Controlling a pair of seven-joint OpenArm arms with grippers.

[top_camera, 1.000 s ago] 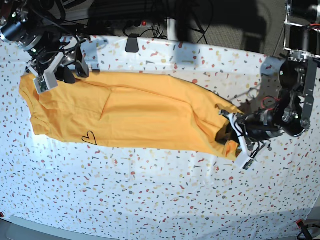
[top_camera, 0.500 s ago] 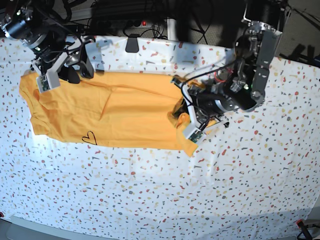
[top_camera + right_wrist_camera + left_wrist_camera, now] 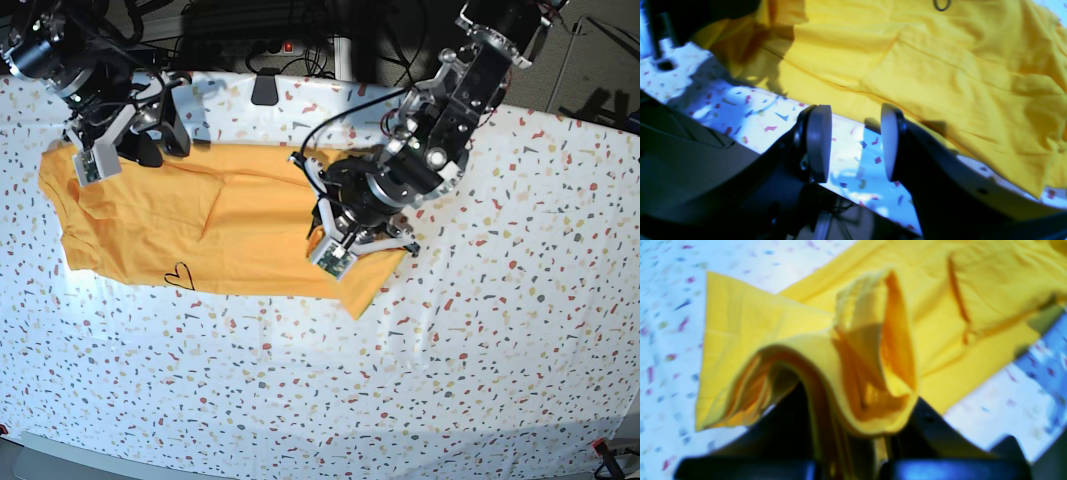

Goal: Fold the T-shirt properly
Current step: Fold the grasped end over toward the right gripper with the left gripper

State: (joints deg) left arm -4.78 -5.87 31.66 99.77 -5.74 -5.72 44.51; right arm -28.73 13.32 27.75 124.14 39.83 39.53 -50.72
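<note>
Wrist views blurred, blue-tinted; base view sharp, bright, edges bowed.

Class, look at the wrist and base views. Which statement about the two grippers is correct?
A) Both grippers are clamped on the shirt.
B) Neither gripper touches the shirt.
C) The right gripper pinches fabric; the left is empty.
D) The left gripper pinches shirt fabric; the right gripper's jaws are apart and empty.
D: the left gripper is shut on bunched folds of the T-shirt, while the right gripper shows only speckled table between its pads.
</note>
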